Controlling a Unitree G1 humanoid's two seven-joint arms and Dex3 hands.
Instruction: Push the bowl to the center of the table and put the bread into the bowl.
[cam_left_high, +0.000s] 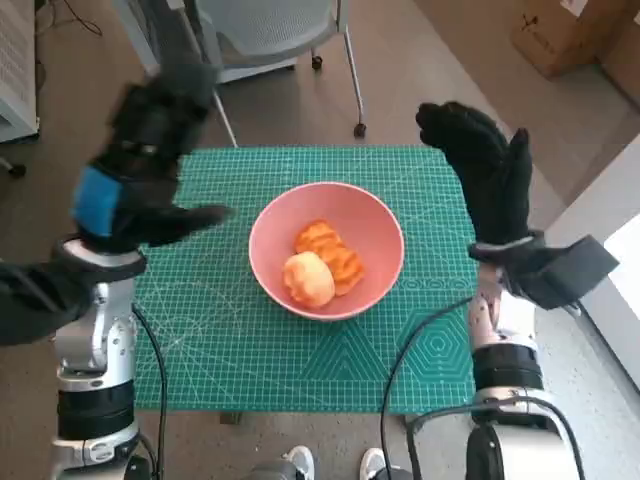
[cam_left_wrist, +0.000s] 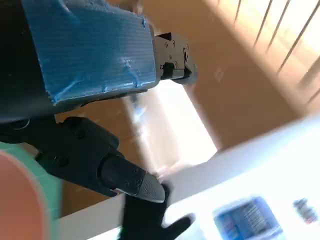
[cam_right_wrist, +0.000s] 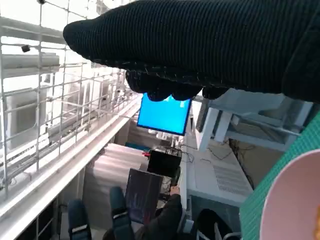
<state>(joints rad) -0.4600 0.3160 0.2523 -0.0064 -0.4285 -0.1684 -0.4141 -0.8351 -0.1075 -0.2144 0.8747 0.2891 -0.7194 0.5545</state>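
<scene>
Sitting near the middle of the bench (cam_left_high: 200, 340), the pink bowl (cam_left_high: 375, 225) already holds the bread (cam_left_high: 322, 262), so the task looks done. Both hands hover above the bench, empty: the left hand (cam_left_high: 140, 160) with fingers apart, the right hand (cam_left_high: 485, 170) spread too. A careless lowering of either arm could clip the rim and knock the bowl off-centre.

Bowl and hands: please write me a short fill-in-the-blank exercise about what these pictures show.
1. The bread lies inside the pink ____.
2. The bowl stands on a ____ mat marked with a grid.
3. Both the left hand and the right hand hold ____.

Missing words: bowl; green; nothing
</scene>
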